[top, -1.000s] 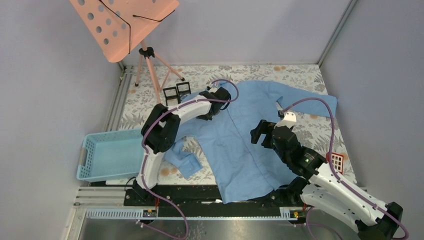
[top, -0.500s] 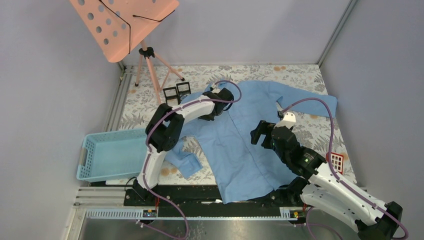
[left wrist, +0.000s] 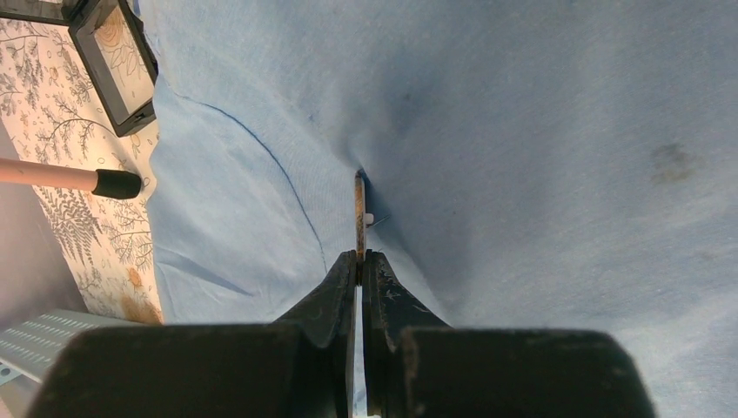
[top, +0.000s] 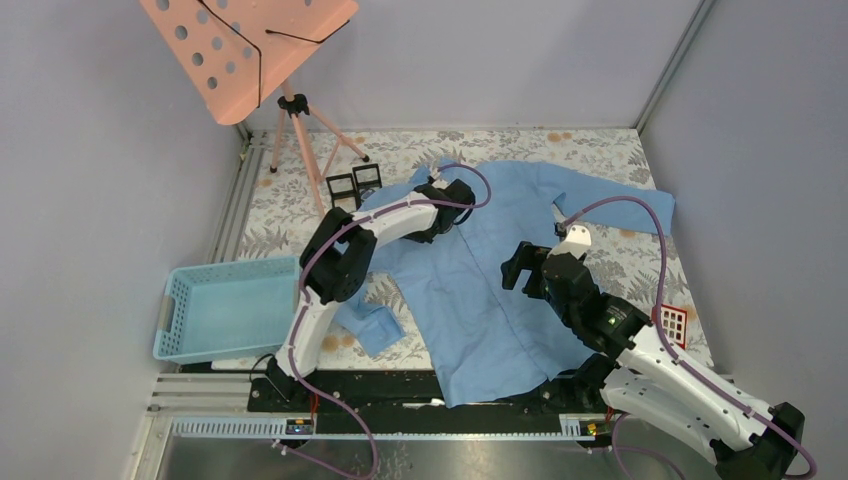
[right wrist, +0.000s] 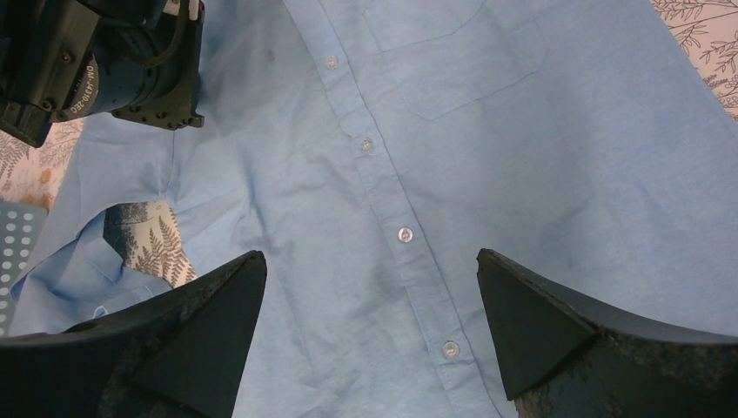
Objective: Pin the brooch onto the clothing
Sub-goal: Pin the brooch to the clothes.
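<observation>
Left gripper (left wrist: 359, 261) pinched shut on thin brooch (left wrist: 359, 209), shirt (left wrist: 540, 131) puckered just ahead. Right gripper (right wrist: 370, 254) wide open, empty. Risk: unanchored cloth bunches, pin skids.

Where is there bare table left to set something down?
Bare floral cloth: between the basket and the stand legs; along the back wall beyond the shirt; beside the red grid. Crowded: centre, both arms over the shirt.

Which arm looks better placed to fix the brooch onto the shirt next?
Left. The left gripper is shut on a thin piece, likely the brooch, touching the shirt; the right gripper hangs open above the buttons, empty.
</observation>
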Motion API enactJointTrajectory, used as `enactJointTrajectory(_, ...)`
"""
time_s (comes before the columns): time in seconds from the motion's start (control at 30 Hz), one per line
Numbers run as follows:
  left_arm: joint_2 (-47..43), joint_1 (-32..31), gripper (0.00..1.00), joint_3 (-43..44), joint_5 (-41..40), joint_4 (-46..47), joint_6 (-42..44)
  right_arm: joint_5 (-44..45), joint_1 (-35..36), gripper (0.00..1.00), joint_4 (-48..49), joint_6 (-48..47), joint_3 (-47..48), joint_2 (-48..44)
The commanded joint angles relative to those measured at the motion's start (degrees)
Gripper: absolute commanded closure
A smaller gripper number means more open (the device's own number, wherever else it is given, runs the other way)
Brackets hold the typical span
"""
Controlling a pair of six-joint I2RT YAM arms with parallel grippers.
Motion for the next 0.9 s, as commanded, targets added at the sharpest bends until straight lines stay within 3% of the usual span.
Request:
enactJointTrajectory(0.0, 0.1, -0.7, 1.0, 3.0, -1.0, -0.1, 0.1, 1.7, 0.3, 0.01, 0.8, 0.7, -0.4, 0.0)
enactJointTrajectory(0.5, -1.5, -1.2, 1.0, 3.5, -3.7, -0.2, 1.9, 0.6, 0.3, 0.01, 1.8, -0.1, -1.1, 0.3)
enactJointTrajectory(0.67, -7.5, -0.7, 1.0, -2.0, -0.8, 1.9, 0.4, -8.8, 0.3, 0.0, 15.1, -7.6, -5.6, 2.1)
enactJointTrajectory(0.87, -14.6, 0.6, 1.0, -9.0, 5.8, 4.4, -0.2, -16.9, 0.3, 0.05, 28.5, -10.5, -4.4, 13.2)
